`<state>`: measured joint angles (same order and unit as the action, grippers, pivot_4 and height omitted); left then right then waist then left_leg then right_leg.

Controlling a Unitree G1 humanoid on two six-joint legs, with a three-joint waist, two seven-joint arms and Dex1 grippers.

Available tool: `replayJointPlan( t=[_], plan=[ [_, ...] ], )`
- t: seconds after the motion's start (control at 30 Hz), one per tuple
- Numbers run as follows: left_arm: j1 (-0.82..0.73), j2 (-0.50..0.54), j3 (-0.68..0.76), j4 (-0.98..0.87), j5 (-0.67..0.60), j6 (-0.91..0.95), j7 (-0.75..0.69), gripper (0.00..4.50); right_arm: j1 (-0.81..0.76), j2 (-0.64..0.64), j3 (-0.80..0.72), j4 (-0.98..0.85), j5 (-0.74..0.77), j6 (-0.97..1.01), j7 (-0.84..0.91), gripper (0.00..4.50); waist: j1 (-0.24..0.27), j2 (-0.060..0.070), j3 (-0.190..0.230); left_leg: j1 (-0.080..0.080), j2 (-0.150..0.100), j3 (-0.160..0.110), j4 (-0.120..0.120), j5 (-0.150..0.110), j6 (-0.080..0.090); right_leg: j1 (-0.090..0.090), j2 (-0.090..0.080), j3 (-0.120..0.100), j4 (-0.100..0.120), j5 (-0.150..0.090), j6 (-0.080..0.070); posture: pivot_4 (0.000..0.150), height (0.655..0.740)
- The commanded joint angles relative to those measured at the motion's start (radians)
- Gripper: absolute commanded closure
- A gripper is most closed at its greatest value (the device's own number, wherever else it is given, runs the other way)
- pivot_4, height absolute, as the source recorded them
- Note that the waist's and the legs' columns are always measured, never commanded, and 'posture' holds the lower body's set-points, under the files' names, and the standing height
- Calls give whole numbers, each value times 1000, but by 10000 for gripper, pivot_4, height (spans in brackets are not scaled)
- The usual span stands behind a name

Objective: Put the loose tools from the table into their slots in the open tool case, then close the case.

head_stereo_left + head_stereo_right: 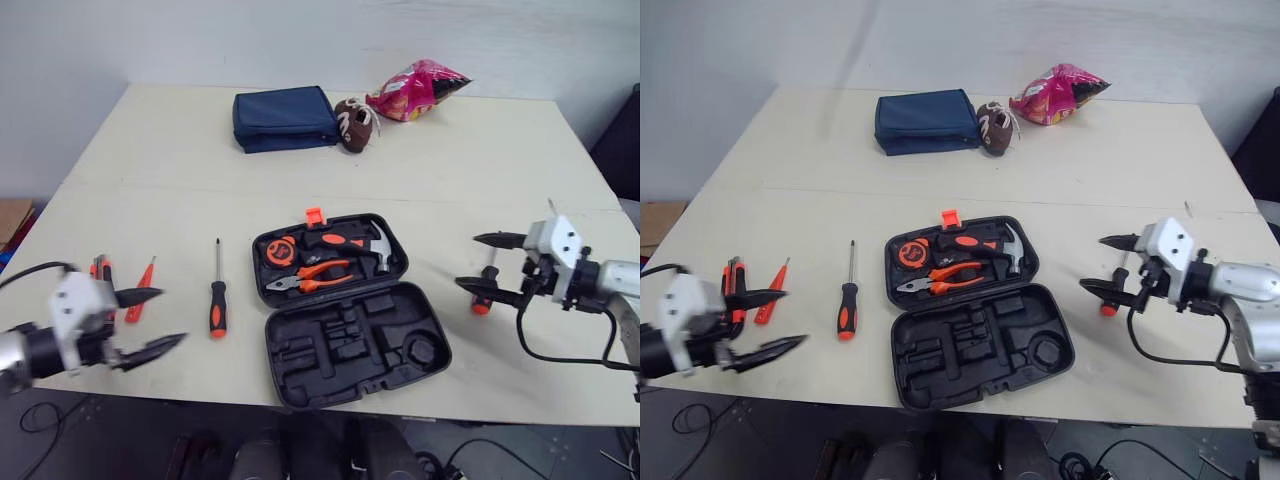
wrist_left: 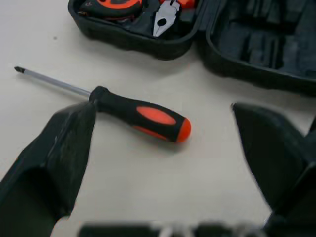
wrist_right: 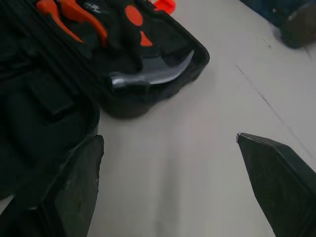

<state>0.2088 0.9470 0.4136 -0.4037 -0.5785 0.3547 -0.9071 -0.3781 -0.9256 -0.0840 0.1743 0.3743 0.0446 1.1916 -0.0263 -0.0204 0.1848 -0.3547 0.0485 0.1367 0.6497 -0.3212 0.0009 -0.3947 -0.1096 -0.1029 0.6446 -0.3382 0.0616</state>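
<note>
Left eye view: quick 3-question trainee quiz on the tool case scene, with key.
1. True or false: the tool case is closed.
2. Which tool already sits in the case? A) hammer B) saw C) wrench
3. Fill in: the loose black-and-orange screwdriver lies on the robot's ___ side of the case.

Key: 1 false; 2 A; 3 left.
</note>
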Motion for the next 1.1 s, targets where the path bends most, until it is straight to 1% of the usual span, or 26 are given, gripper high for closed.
replayJointPlan(
  t=[0.03,0.1,0.13,0.17,0.23,0.3,0.4,0.43,0.5,0.57,0.7,0.93,1.0,1.1],
  plan=[
    [-76,-14,-74,-34,33,19,35,433,-48,24,27,45,-35,-51,39,0,0,0,0,-1,0,0,1,0,0,0,0,0,0,0,0,1500,7400],
    [-122,-20,-154,-18,106,-2,44,433,-84,41,63,82,-76,-85,56,0,-1,0,0,-1,0,0,3,0,1,0,1,0,0,0,0,1500,7400],
    [-144,-25,-192,-8,139,-10,51,6145,-102,50,80,101,-95,-102,62,5091,-2,0,0,-1,0,1,3,0,1,0,1,0,0,0,0,1500,7400],
    [-160,-30,-229,-4,161,-2,54,8831,-117,56,99,115,-111,-104,70,7957,-3,0,0,-1,0,1,4,0,1,0,1,0,1,0,0,1500,7400],
    [-176,-40,-294,0,219,2,69,17760,-141,67,132,144,-152,-128,75,18044,-5,0,0,-1,0,2,4,0,2,0,1,1,1,0,1,1500,7400],
    [-174,-49,-324,-7,243,11,75,27822,-159,73,155,165,-185,-150,81,28531,-5,0,0,-1,0,2,4,0,1,0,1,1,1,0,1,1500,7400],
    [-167,-86,-347,-20,260,42,114,41317,-183,97,163,191,-210,-172,56,43053,-2,0,0,-2,1,2,4,1,1,-1,1,1,1,0,1,1500,7400],
    [-161,-101,-365,-32,267,60,126,44599,-193,108,167,201,-223,-180,43,45000,-2,0,0,-2,1,2,5,0,1,-1,1,1,1,0,1,1500,7400],
    [-160,-118,-403,-41,294,76,139,44599,-205,118,180,210,-239,-184,55,45000,-2,0,0,-2,1,2,7,0,2,-1,1,1,2,0,1,1500,7400],
    [-186,-158,-411,-36,293,114,177,44599,-213,130,186,217,-245,-183,54,45000,-2,0,0,-2,1,1,7,0,2,-1,1,1,2,0,1,1500,7400],
    [-247,-210,-467,-16,336,162,221,44599,-217,157,199,221,-259,-182,46,45000,1,0,0,-4,1,0,9,0,2,-1,1,0,2,0,1,1500,7400],
    [-310,-243,-494,4,337,194,208,44599,-205,180,195,226,-265,-171,37,45000,-2,0,0,-4,1,0,10,0,2,-1,1,0,3,0,1,1500,7400],
    [-346,-258,-510,23,338,219,208,44599,-191,187,197,222,-258,-167,48,45000,-1,0,0,-4,1,0,11,0,2,-1,1,0,3,1,1,1500,7400],
    [-402,-278,-543,57,365,209,205,44599,-175,190,202,213,-254,-164,63,45000,2,0,0,-4,1,-1,11,0,2,0,1,-1,3,1,1,1500,7400]
  ],
)
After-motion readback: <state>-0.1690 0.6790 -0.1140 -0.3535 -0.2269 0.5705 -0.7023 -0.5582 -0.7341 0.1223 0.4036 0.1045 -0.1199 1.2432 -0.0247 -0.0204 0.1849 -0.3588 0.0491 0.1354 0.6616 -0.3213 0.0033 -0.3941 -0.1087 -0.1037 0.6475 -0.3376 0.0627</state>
